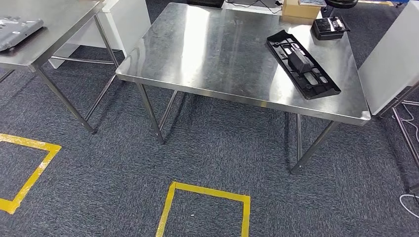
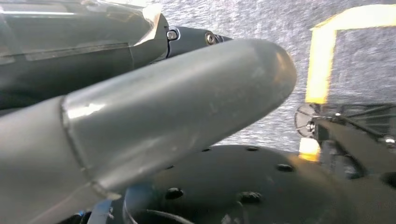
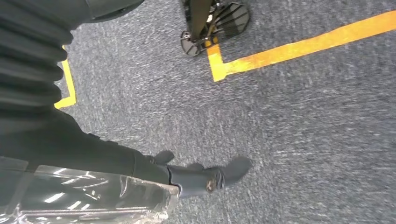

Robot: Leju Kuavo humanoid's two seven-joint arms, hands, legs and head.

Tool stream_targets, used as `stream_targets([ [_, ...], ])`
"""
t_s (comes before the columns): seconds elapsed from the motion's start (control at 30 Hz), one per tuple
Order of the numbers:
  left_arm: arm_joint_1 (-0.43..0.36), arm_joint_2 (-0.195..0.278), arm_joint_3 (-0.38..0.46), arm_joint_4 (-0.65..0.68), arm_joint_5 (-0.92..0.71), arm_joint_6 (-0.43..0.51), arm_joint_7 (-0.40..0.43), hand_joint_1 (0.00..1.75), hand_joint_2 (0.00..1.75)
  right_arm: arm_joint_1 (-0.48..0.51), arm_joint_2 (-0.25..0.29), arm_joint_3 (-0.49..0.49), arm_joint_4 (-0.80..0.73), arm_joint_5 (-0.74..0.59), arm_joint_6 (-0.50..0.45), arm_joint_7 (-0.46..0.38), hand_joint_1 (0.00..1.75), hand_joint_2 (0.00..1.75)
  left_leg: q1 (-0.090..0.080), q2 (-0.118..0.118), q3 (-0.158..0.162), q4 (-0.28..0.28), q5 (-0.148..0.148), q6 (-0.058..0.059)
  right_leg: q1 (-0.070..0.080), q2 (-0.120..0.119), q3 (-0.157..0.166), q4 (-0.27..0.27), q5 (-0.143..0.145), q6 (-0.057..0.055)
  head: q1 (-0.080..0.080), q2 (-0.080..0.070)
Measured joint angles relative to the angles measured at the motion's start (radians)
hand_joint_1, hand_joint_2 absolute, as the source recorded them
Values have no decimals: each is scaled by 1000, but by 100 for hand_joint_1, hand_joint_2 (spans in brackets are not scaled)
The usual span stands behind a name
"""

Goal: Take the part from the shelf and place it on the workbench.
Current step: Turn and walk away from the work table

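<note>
A long black moulded tray part (image 1: 302, 64) lies on the right side of the steel workbench (image 1: 212, 59), with a smaller black part (image 1: 330, 27) behind it at the far corner. My left hand (image 2: 177, 116) hangs low over the carpet, its thick grey thumb stretched out apart from the dark fingers (image 2: 191, 37), and I see nothing between them. My right hand (image 3: 196, 177) also hangs above the carpet with its dark fingers extended and nothing in them. Clear shiny film lies along the back of both hands.
A cardboard box (image 1: 299, 10) sits at the workbench's far edge. A second steel table (image 1: 54, 29) at the left carries a grey part (image 1: 17, 30). White panels (image 1: 390, 64) stand to the right. Yellow tape squares (image 1: 207, 197) mark the grey carpet in front.
</note>
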Motion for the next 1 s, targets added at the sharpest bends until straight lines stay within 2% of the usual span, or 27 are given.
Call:
stream_targets([
  [0.03,0,1,0,0,0,0,0,0,0,1,1,0,0,1,0,-1,0,0,2,0,-19,66,-52,-7,1,-1,-8,1,8,-5,-3,0],
  [0.07,0,2,0,0,0,0,1,0,0,2,2,0,0,4,1,-2,0,0,5,1,-34,133,-90,-14,1,-3,-17,3,15,-6,-4,0],
  [0.1,1,4,0,0,0,0,1,0,0,3,4,1,0,7,3,-2,0,0,8,1,-40,179,-106,-19,1,-4,-26,7,22,-3,-4,0],
  [0.13,1,5,0,0,0,1,1,0,0,4,5,2,0,11,4,-1,0,0,11,1,-27,189,-100,-24,0,-5,-34,11,27,0,-4,0],
  [0.17,1,6,0,0,1,1,2,0,0,5,6,4,1,15,6,0,0,0,15,1,4,159,-79,-26,-1,-5,-43,17,30,3,-5,0],
  [0.2,1,7,0,0,1,2,2,0,0,5,8,6,1,19,6,2,0,0,18,1,53,94,-52,-28,-2,-5,-50,24,32,6,-5,0],
  [0.23,1,8,0,0,2,3,2,0,0,4,10,8,2,24,7,4,0,0,20,1,103,22,-36,-27,-2,-5,-57,31,33,8,-5,0],
  [0.27,1,8,0,0,2,4,3,0,0,4,11,10,2,29,9,6,0,0,20,0,140,-37,-26,-24,0,-5,-64,38,34,11,-5,0],
  [0.3,1,9,0,0,3,7,3,0,0,3,12,14,2,34,11,8,0,0,18,0,160,-75,-24,-21,1,-6,-70,43,37,16,-5,0],
  [0.37,2,9,0,0,4,12,5,0,0,4,14,22,3,43,17,11,0,0,12,-1,158,-91,-26,-8,4,-6,-80,46,48,32,-4,0],
  [0.4,2,9,0,0,6,15,7,0,0,4,14,26,3,46,19,12,0,0,13,0,153,-96,-21,3,5,-6,-83,47,50,40,-4,0],
  [0.43,3,8,1,0,7,17,8,0,0,5,14,29,3,48,21,12,0,0,13,2,148,-102,-13,15,6,-5,-92,56,41,45,-3,0],
  [0.47,3,7,1,0,8,19,8,0,0,6,14,31,3,48,22,13,0,0,14,4,142,-107,-3,28,6,-4,-105,82,19,44,-1,0],
  [0.5,4,6,1,0,9,20,8,0,0,6,14,31,3,49,22,13,0,0,15,6,134,-111,8,37,5,-2,-124,128,-17,40,1,0],
  [0.57,5,5,1,0,8,21,10,0,0,6,14,32,3,49,22,13,0,0,11,7,112,-111,25,44,2,0,-168,258,-95,34,4,0],
  [0.6,6,5,1,0,6,21,11,0,0,7,14,32,3,48,22,14,0,0,10,7,100,-110,34,43,2,0,-179,310,-114,38,4,0],
  [0.63,6,5,1,0,5,21,12,0,0,8,14,32,3,48,22,14,0,0,10,8,89,-110,43,42,1,0,-174,332,-115,46,4,0],
  [0.67,7,5,1,0,3,20,14,0,0,8,13,32,3,48,22,15,0,0,10,7,78,-109,51,39,1,1,-150,315,-99,57,5,0],
  [0.73,7,5,1,0,3,20,17,0,0,8,13,32,3,48,22,16,0,0,10,7,61,-106,66,32,-1,1,-54,185,-57,70,5,0],
  [0.77,7,5,1,0,3,20,18,0,0,6,12,32,3,48,22,17,0,0,8,7,54,-104,72,26,0,2,-1,105,-48,69,5,0],
  [0.8,7,5,1,0,3,20,20,0,0,5,12,32,3,48,22,18,0,0,7,7,51,-103,79,20,3,4,31,47,-47,64,4,0],
  [0.83,7,5,1,0,3,20,22,0,0,4,12,33,3,48,22,20,0,0,5,7,48,-102,86,13,6,5,48,13,-50,58,4,0],
  [0.87,7,6,1,0,3,20,24,0,0,5,13,33,4,48,22,22,0,0,3,7,46,-102,92,8,10,7,48,2,-52,53,2,0],
  [0.9,8,6,1,0,3,20,26,0,0,6,13,33,4,47,22,24,0,0,4,7,45,-101,97,2,6,7,39,5,-47,46,0,0],
  [0.93,9,6,1,0,2,20,27,0,0,7,14,33,4,47,21,26,0,0,6,6,40,-94,89,-3,2,6,33,6,-42,37,0,0],
  [0.97,10,7,1,0,1,20,29,0,0,7,15,33,4,45,20,28,0,0,8,6,31,-73,62,-7,-3,5,26,6,-34,24,-2,0],
  [1.0,11,8,1,0,0,19,31,0,0,7,17,33,4,43,19,29,0,0,10,5,17,-32,19,-11,-6,3,17,6,-25,11,-4,0],
])
